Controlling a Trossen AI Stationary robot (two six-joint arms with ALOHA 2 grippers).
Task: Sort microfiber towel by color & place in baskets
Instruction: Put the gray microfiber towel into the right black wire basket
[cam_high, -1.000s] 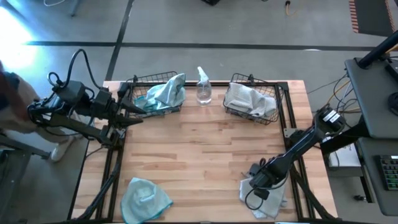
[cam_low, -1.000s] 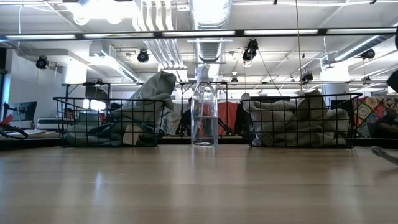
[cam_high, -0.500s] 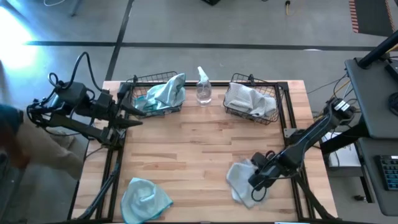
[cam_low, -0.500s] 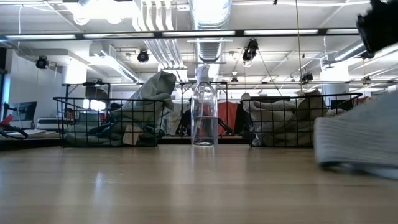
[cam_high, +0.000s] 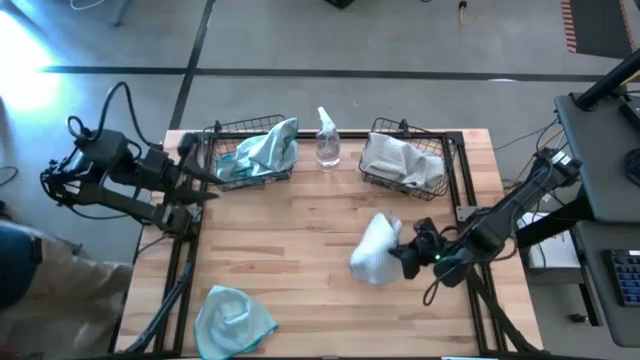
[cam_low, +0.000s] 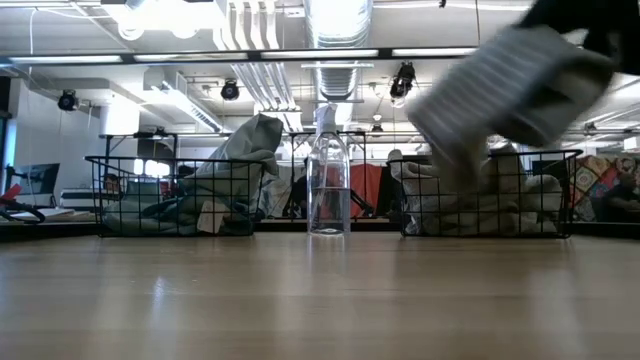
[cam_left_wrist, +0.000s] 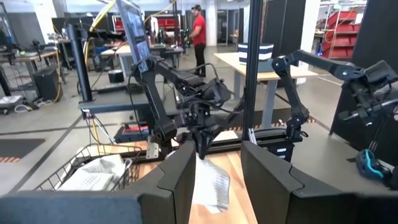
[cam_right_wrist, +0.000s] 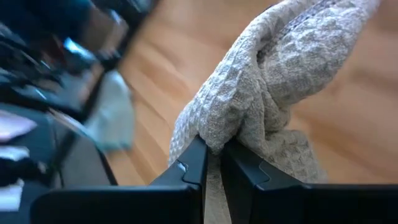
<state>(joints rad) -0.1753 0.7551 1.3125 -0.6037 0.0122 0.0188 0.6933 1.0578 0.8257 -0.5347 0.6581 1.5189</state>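
Observation:
My right gripper (cam_high: 398, 252) is over the table's middle right, shut on a pale grey-white towel (cam_high: 374, 250). In the low view the towel (cam_low: 500, 85) shows up in the air. The left basket (cam_high: 222, 131) holds teal-blue towels (cam_high: 262, 150), and the right basket (cam_high: 452, 160) holds grey-white towels (cam_high: 400, 160). Another teal-blue towel (cam_high: 232, 320) lies flat on the table near its near left corner. My left gripper (cam_high: 212, 180) waits open by the left basket's near left corner. My right gripper pinches a bunched fold of the grey-white towel (cam_right_wrist: 217, 134) between its two fingers (cam_right_wrist: 189, 168), several layers gathered. The fingers point toward the table's left, slanting down. The towel is lifted clear of the table and bunches out beyond the fingertips.
A clear spray bottle (cam_high: 327, 140) stands upright between the two baskets at the far edge. Bare wood lies across the table's middle (cam_high: 290, 235). A black frame rail (cam_high: 178, 270) runs along each side. A person (cam_left_wrist: 199, 31) stands far off in the room.
My right gripper has risen from the table's near right corner and moved toward the far edge and the left, carrying the grey-white towel. The towel lay on the table before; now it is lifted clear.

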